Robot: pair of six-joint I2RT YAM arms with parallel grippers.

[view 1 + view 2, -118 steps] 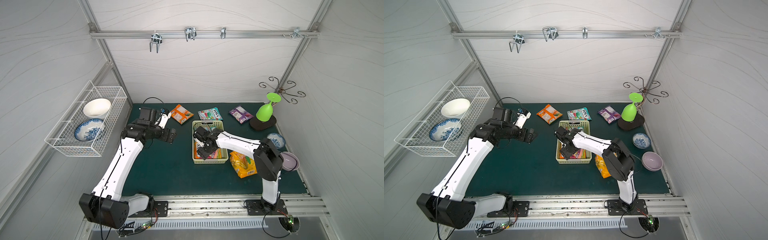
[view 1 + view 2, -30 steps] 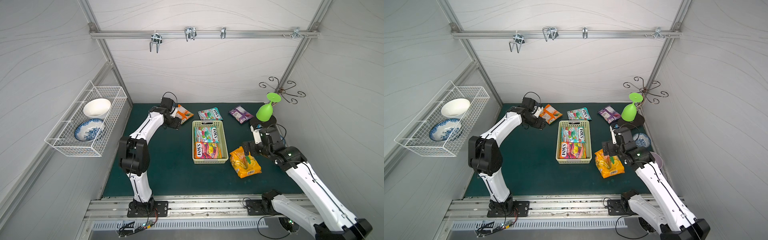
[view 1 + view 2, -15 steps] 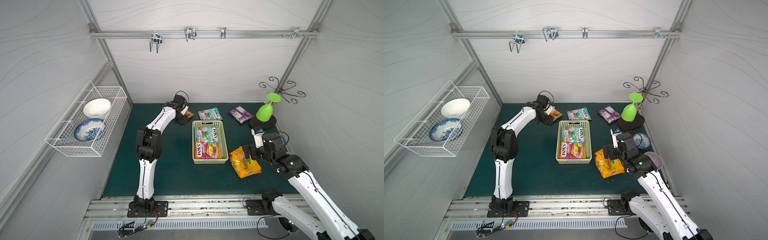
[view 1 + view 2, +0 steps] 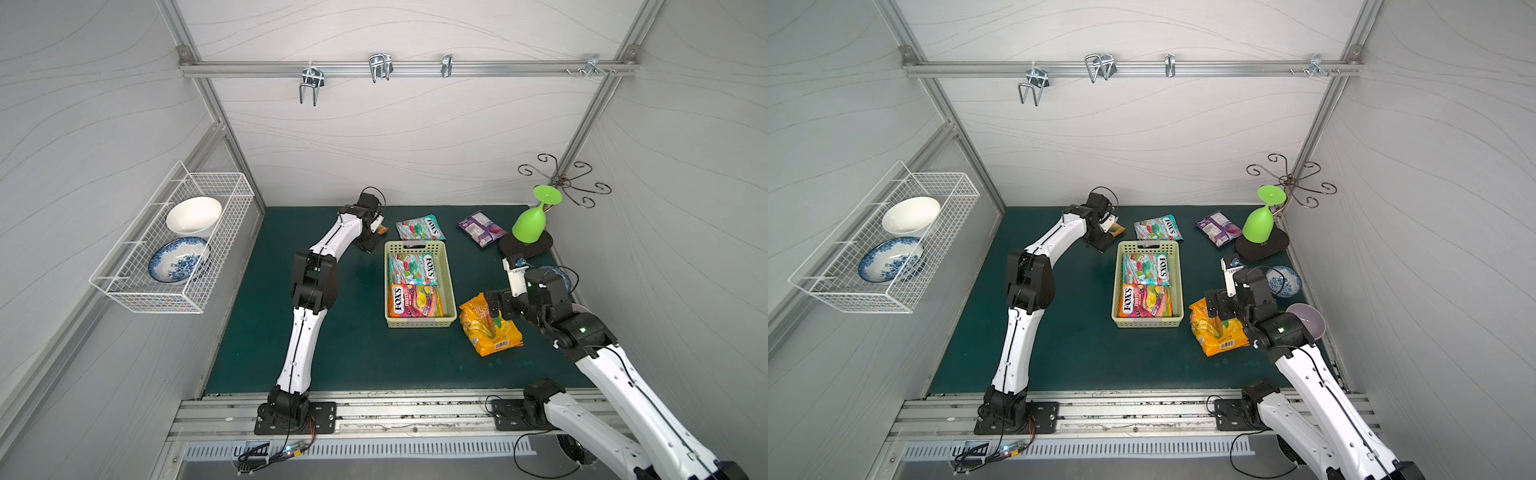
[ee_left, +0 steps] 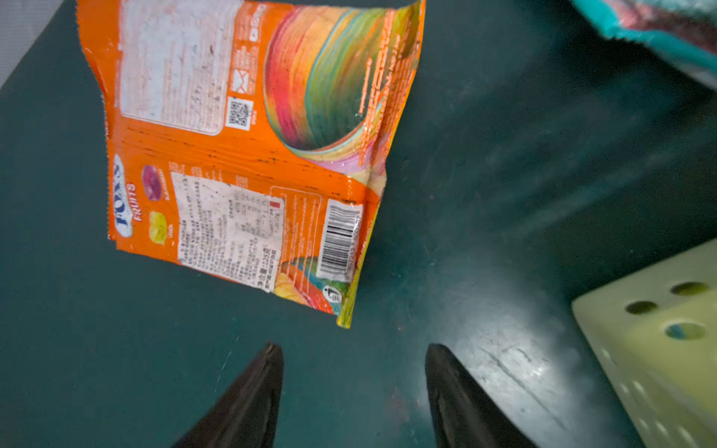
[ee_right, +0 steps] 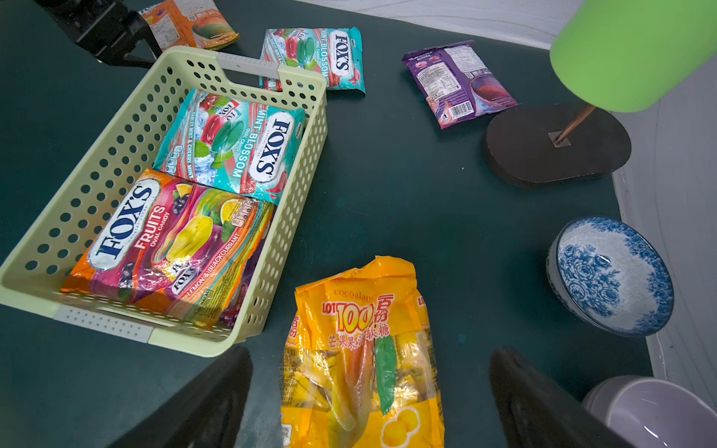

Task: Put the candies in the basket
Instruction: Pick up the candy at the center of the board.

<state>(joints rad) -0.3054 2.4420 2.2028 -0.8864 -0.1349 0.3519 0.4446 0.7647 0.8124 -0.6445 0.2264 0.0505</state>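
Observation:
The pale green basket [image 4: 420, 322] [image 6: 306, 163] holds a teal FOX'S packet [image 4: 413, 269] and an orange-pink FOX'S Fruits packet [image 4: 413, 300]. On the mat behind it lie a teal packet [image 4: 420, 227], a purple packet [image 4: 482, 227] and an orange packet [image 5: 248, 155]. My left gripper [image 5: 353, 349] is open just short of the orange packet's corner, nothing between its fingers. From above it hides most of that packet [image 4: 383, 227]. A large yellow-orange bag [image 6: 361, 349] lies right of the basket. My right gripper [image 6: 372, 353] is open wide, hovering above the bag.
A white wire basket [image 4: 174, 245] with two bowls hangs on the left wall. An upturned green glass [image 4: 530, 224] stands on a dark stand [image 6: 543, 151] at the back right. A blue-patterned bowl [image 6: 613, 275] and a lilac bowl [image 6: 652, 411] sit by the right wall.
My left gripper has moved right over the orange packet, beside the basket's far corner, and its jaws have narrowed. My right gripper has risen and moved right, over the yellow-orange bag.

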